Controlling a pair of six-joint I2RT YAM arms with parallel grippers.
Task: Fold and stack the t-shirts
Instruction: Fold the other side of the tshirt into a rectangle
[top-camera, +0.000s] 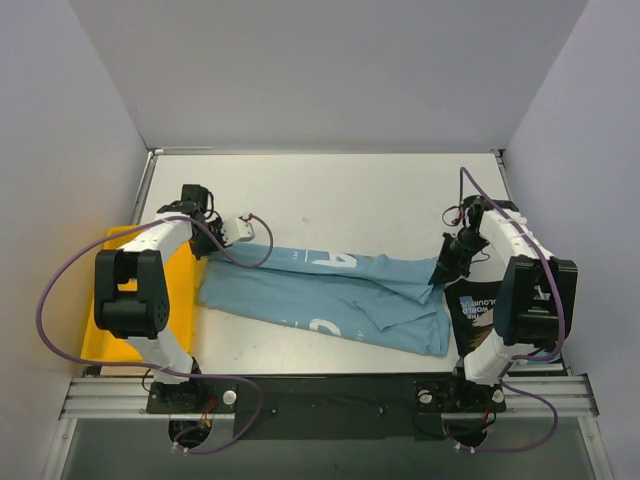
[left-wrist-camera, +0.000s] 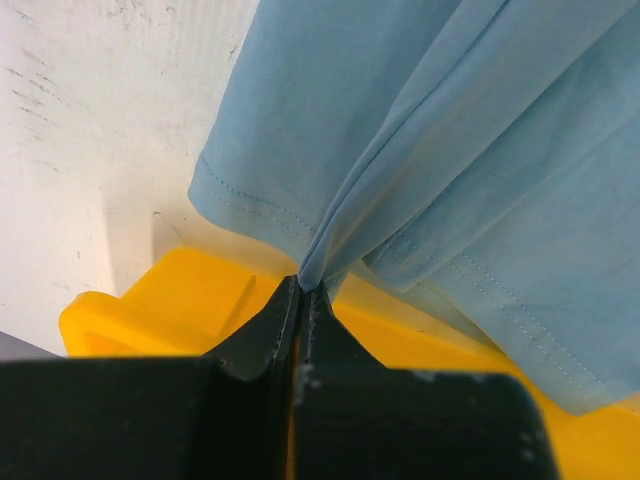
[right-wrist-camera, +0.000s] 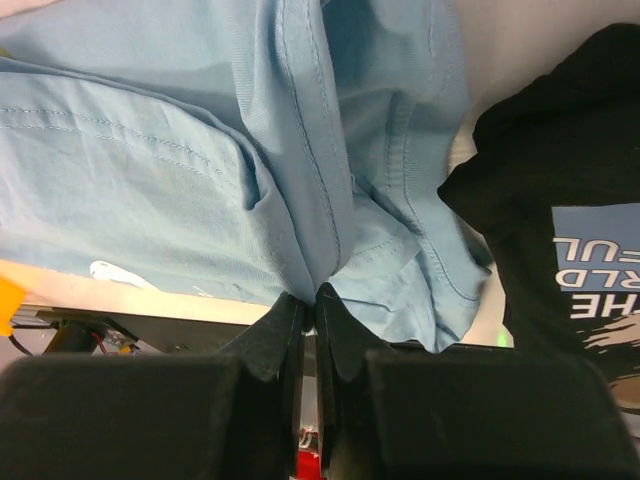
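The light blue t-shirt (top-camera: 330, 295) lies stretched across the table, folded lengthwise, white print showing. My left gripper (top-camera: 205, 243) is shut on its left edge; in the left wrist view the cloth (left-wrist-camera: 420, 130) runs out from between the closed tips (left-wrist-camera: 302, 290). My right gripper (top-camera: 438, 272) is shut on its right end; the right wrist view shows the blue cloth (right-wrist-camera: 200, 170) pinched at the tips (right-wrist-camera: 312, 298). The black t-shirt (top-camera: 478, 305) with pale print lies at the right under the right arm, and shows in the right wrist view (right-wrist-camera: 560, 220).
A yellow plastic tray (top-camera: 110, 300) sits at the left table edge beside the left arm, and shows under the left gripper (left-wrist-camera: 180, 300). White walls close in the table on three sides. The arm bases and a metal rail (top-camera: 330, 395) run along the near edge.
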